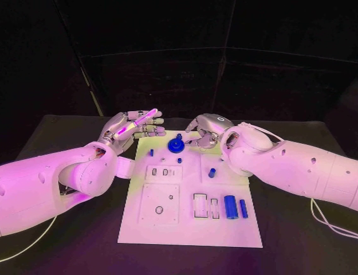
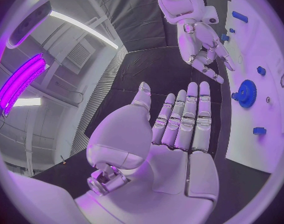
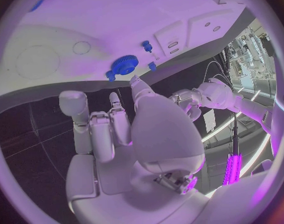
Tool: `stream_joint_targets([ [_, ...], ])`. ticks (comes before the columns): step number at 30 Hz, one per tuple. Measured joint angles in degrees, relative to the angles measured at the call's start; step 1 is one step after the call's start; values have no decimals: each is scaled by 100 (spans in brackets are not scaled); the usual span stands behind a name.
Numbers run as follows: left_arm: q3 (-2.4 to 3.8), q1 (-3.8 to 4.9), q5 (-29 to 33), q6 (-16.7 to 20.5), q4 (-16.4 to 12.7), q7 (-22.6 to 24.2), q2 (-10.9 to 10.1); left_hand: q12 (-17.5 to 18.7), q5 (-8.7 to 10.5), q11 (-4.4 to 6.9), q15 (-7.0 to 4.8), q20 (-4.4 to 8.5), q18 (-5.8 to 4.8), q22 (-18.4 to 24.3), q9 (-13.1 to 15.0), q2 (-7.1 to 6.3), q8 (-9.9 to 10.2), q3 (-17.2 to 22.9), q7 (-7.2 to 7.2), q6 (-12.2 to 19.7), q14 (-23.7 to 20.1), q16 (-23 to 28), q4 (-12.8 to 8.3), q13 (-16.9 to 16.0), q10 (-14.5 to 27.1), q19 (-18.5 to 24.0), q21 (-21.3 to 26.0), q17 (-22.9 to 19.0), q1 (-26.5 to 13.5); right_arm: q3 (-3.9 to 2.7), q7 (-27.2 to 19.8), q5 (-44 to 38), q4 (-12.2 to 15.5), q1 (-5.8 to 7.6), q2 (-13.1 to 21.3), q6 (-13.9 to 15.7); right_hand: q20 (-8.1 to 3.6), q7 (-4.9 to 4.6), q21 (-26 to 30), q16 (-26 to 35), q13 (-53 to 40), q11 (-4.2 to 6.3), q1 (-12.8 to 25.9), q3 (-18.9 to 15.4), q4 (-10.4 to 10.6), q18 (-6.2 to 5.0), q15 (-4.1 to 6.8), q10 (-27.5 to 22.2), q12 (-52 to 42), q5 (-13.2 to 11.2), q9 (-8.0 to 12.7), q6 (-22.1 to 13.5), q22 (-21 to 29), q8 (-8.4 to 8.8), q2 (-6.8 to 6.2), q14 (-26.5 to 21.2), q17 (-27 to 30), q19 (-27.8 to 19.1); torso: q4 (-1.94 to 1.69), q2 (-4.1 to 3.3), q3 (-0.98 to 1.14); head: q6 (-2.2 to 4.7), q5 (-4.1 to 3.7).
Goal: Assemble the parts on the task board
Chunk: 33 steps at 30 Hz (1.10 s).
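The white task board (image 1: 187, 220) lies in the middle of the black table. A blue gear (image 1: 176, 145) stands near its far edge, with small blue pegs (image 1: 152, 152) close by. My right hand (image 1: 205, 129) hovers just right of the gear, fingers partly curled and pointing left towards it, holding nothing. The left wrist view shows the right hand (image 2: 204, 50) with a gap between its fingertips and the gear (image 2: 245, 93). My left hand (image 1: 133, 127) is raised off the board's far left corner, palm flat and fingers straight (image 2: 179, 124), holding nothing. The right wrist view shows the gear (image 3: 124, 64) beyond my right hand (image 3: 129, 134).
Two blue cylinders (image 1: 230, 206) lie side by side on the board's near right part, next to narrow slots (image 1: 200, 205). Another small blue peg (image 1: 212, 172) stands mid-board on the right. Rectangular plates with holes (image 1: 159, 209) take up the near left. A white cable (image 1: 327, 220) trails at the right.
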State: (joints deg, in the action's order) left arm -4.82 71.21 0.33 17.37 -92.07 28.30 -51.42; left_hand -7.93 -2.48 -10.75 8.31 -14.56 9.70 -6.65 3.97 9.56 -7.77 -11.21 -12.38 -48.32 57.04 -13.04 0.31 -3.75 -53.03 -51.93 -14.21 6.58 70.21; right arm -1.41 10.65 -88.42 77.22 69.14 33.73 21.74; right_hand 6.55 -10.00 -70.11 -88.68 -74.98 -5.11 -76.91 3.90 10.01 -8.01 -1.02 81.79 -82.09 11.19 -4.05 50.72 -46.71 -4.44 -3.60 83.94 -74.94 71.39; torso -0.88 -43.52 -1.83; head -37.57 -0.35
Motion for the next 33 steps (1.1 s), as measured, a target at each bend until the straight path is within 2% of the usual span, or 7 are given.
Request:
stream_joint_targets([
  [3, 0, 0, 0, 0, 6, -2, -12, 0, 0, 0, 0, 0, 0, 0, 0, 0, 0, 0, 0, 0, 0, 0, 0, 0, 0, 0, 0, 0, 0, -1, -109, 249, 226, 0, 361, 104, 0, -16, -18, 0, 0, 0, -22, -11, -11, 0, 0, 0, 0, -30, 5, 16, 1, 0, -22, 0, 0, 0, 28, 14, 3, 18, -30],
  [5, 0, -1, 0, 0, 8, -3, -14, 0, 0, 0, 0, 0, 0, 0, 0, 0, 0, 0, 0, 0, 0, 0, 0, 0, 0, 0, 0, 0, 0, -1, -199, 438, 302, 0, 584, 106, 0, 11, -18, 0, 0, 0, -148, -26, -108, 0, 0, 0, 0, -134, 5, 48, 22, 0, -48, 0, 0, 0, 47, 25, 5, 31, -54],
  [8, 0, -1, 0, -3, 10, -4, -13, 0, 0, 0, 0, 0, 0, 0, 0, 0, 0, 0, 0, 0, 0, 0, 0, 0, 0, 0, 0, 0, 0, -1, -348, 694, 375, 0, 884, 79, 0, -14, -18, 0, 0, 0, -328, -5, -266, 0, 0, 0, 0, -185, 5, 74, 44, 0, -78, 0, 1, 0, 79, 41, 10, 37, -76],
  [13, -1, -1, 0, -12, 55, -6, 4, 0, 0, 0, 0, 0, 0, -1, 0, 0, 0, 0, 0, 0, 0, 0, 0, 0, 0, 0, 0, 0, 0, 0, -726, 1121, 420, 2, 1434, -20, 0, 7, -18, 0, 0, 0, -493, 5, -469, 0, 13, 0, 0, -129, 5, 96, 76, 0, -126, 13, 1, 0, 141, 68, 35, 54, -120],
  [17, -1, -1, 0, -19, 113, -6, 34, 0, 0, 0, 0, 0, 0, -1, 0, 0, 0, 0, 0, 0, 0, 0, 0, 0, 0, 0, 0, 1, 0, 2, -982, 1333, 375, 2, 1684, -89, 0, 7, -18, 0, 0, 3, -521, -12, -515, 0, 22, -4, 34, -78, 14, 96, 98, 29, -143, 22, 1, 0, 160, 76, 52, 86, -169],
  [25, -1, -5, 0, -27, 213, -5, 102, 0, 0, 0, 0, 16, 0, -1, 0, 0, -1, 0, 0, 0, 0, 0, 0, 0, 0, -16, 0, 1, 0, -2, -1326, 1569, -26, -35, 1704, -219, -15, -15, 7, 1, 0, -1, -543, -13, -546, 0, 22, -44, 55, -59, 20, 74, 111, 67, -165, 22, 1, -16, 168, 73, 65, 92, -216],
  [33, -2, -18, 0, -40, 295, -4, 162, 0, 0, 0, 0, 16, 0, -1, 0, 0, -1, 0, 0, 0, 0, 0, 0, 0, 0, -17, 0, 1, 0, 8, -1534, 1705, -333, -194, 1510, -329, -15, -35, 7, 1, 0, -1, -581, 30, -589, 0, 21, -43, 55, 46, 20, 54, 111, 67, -127, 21, 2, -16, 149, 53, 106, 73, -185],
])
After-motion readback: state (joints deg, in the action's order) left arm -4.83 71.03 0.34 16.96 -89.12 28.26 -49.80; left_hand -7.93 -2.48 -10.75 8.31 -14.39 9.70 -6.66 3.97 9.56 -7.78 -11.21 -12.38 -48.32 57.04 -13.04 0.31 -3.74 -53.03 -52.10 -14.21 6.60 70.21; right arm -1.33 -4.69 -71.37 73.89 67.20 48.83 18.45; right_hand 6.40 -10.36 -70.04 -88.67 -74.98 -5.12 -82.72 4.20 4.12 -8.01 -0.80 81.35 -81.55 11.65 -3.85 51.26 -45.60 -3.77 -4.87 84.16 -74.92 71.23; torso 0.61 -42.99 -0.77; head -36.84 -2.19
